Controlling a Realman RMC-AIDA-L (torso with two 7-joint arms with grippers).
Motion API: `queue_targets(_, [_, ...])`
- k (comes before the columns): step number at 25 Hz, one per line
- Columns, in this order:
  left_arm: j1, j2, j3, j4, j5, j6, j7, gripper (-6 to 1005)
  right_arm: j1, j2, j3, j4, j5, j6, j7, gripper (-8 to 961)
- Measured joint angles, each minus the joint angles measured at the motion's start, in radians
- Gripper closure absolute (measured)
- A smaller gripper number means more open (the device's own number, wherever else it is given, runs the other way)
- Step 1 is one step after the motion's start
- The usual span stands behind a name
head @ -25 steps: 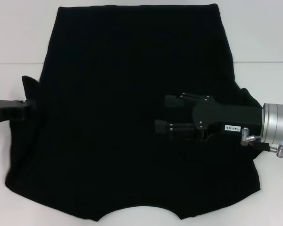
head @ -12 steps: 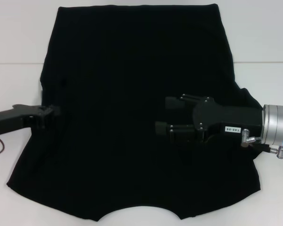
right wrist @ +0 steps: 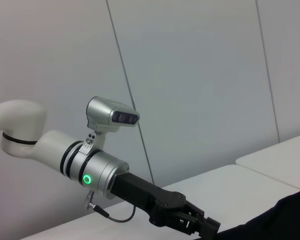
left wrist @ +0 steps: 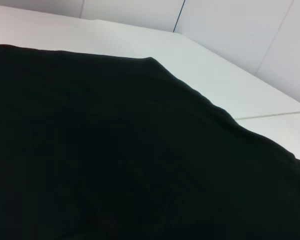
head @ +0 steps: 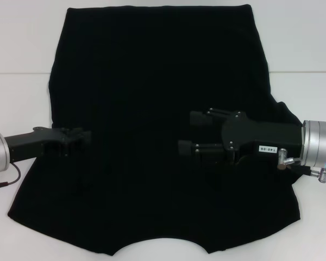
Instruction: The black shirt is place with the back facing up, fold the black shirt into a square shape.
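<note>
Shirt (head: 152,81) lying flat on worktop (head: 16,54), back up. Left claw (head: 79,140) coming inboard w/ the left sleeve edge, so side fold is underway; grip can't tell. Right claw (head: 189,132) hovering spread over the right middle.

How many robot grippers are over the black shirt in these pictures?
2. The left gripper is over the left side of the large black soft fabric T-shirt; the right gripper is over its right middle, jaws open.
</note>
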Motion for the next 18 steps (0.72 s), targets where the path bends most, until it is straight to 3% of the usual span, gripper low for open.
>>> queue_targets(5, [-0.002, -0.001, 0.011, 0.003, -0.004, 0.046, -0.001, 738, 0.001, 0.0, 0.004, -0.003, 0.0, 0.0, 0.003, 36])
queue_targets(10, [-0.003, 0.002, 0.013, -0.011, -0.088, 0.194, 0.026, 576, -0.005, -0.011, 0.029, -0.01, 0.01, 0.0, 0.022, 37])
queue_targets(13, [-0.006, -0.002, 0.014, -0.059, -0.177, 0.285, 0.111, 487, -0.012, -0.029, 0.052, -0.011, 0.012, 0.025, 0.092, 37])
queue_targets(18, [-0.029, -0.004, 0.014, -0.179, -0.276, 0.351, 0.263, 323, -0.037, -0.082, 0.053, -0.022, 0.005, 0.104, 0.304, 36])
